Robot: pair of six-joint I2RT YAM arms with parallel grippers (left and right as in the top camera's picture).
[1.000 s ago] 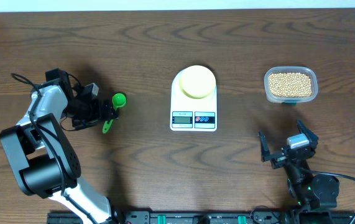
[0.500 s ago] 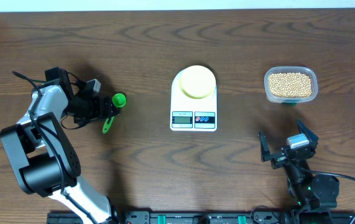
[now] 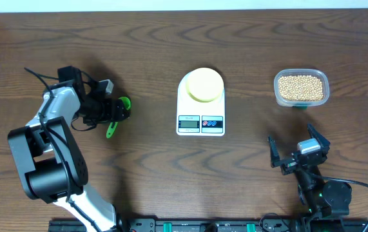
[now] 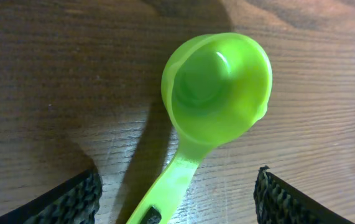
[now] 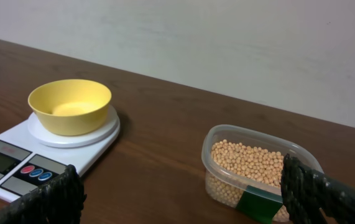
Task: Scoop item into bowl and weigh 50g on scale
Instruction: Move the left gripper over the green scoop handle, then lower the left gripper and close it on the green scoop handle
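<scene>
The pale yellow bowl (image 3: pixel 204 84) stands empty on the white scale (image 3: pixel 200 122), and both show in the right wrist view: the bowl (image 5: pixel 70 106) and the scale (image 5: pixel 15 163). The tan beans (image 3: pixel 301 86) fill a clear tub (image 3: pixel 278 96) at the right, also in the right wrist view (image 5: pixel 252 160). A green scoop (image 3: pixel 124 103) lies empty on the table at the left. My left gripper (image 3: pixel 114 115) is open, low over it, its fingers either side of the scoop's handle (image 4: pixel 171 180) without touching. My right gripper (image 3: pixel 296 158) is open and empty, near the front edge.
The tub (image 5: pixel 224 140) carries a dark green label on its near wall. The left arm's cables trail at the far left of the table (image 3: pixel 42 80). Bare wood lies between the scoop and the scale.
My left gripper has shifted right and a little away from the front, closing in over the green scoop. The scoop, bowl, scale, tub and right arm have not moved.
</scene>
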